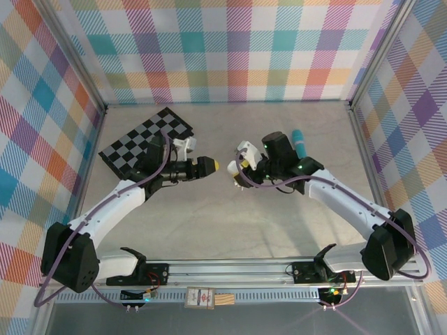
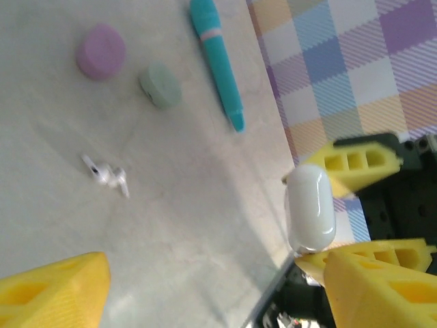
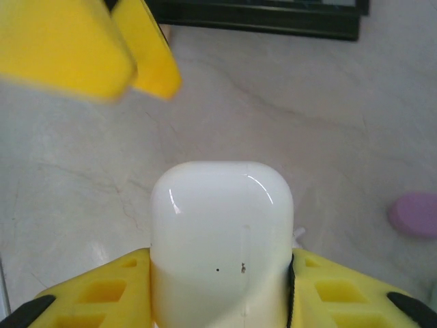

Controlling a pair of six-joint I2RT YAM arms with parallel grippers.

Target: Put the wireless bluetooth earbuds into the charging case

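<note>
My right gripper (image 3: 222, 258) is shut on a glossy white charging case (image 3: 222, 229), held above the table with its lid closed. In the left wrist view the same white case (image 2: 311, 208) sits between the right gripper's yellow fingers (image 2: 355, 164). My left gripper (image 2: 215, 273) stands open and empty, its tips facing the case from the left, a short gap away (image 1: 211, 166). Two tiny white earbuds (image 2: 106, 172) lie together on the table beyond it. A purple pebble-like case (image 2: 100, 51) and a pale green case (image 2: 160, 84) rest further off.
A teal pen (image 2: 217, 61) lies near the right wall, by the right arm (image 1: 299, 143). A black-and-grey checkered board (image 1: 143, 143) lies at the back left, beside the left arm. Plaid walls enclose the table on three sides.
</note>
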